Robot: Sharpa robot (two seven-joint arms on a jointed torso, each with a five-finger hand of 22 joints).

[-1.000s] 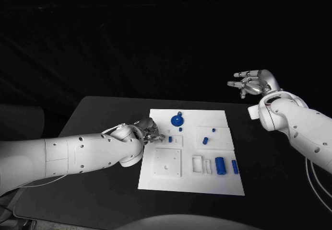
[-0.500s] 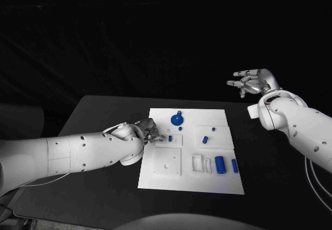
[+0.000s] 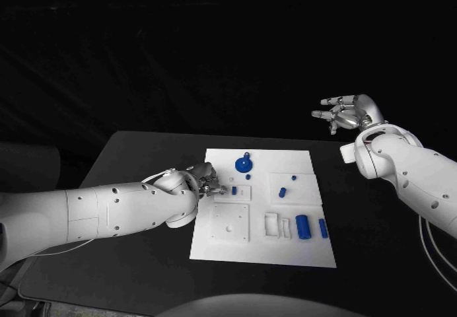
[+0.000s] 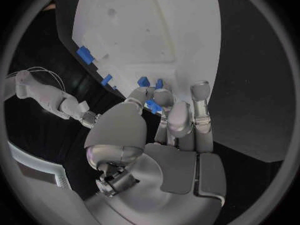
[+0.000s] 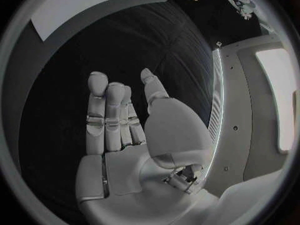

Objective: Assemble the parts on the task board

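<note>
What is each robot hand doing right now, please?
Left robot hand: pinching a small blue part at the task board.
Right robot hand: open, holding nothing.

two bulky white arms with small dark screw holes, a thin pale cable trailing each, ending in silver hands: left hand [image 3: 203, 181], right hand [image 3: 349, 113].

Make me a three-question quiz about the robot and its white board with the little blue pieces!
1. Where is the left hand?
A. at the white task board's left edge
B. raised beyond the table
C. on the bare black table

2. What colour is the round part with a tab?
A. red
B. blue
C. green

3. How is the right hand?
A. gripping a part
B. open, holding nothing
C. pressing the board

Answers: 1 A, its fingers touch a small blue part at that edge. 2 B, plainly blue. 3 B, fingers apart, palm bare.
</note>
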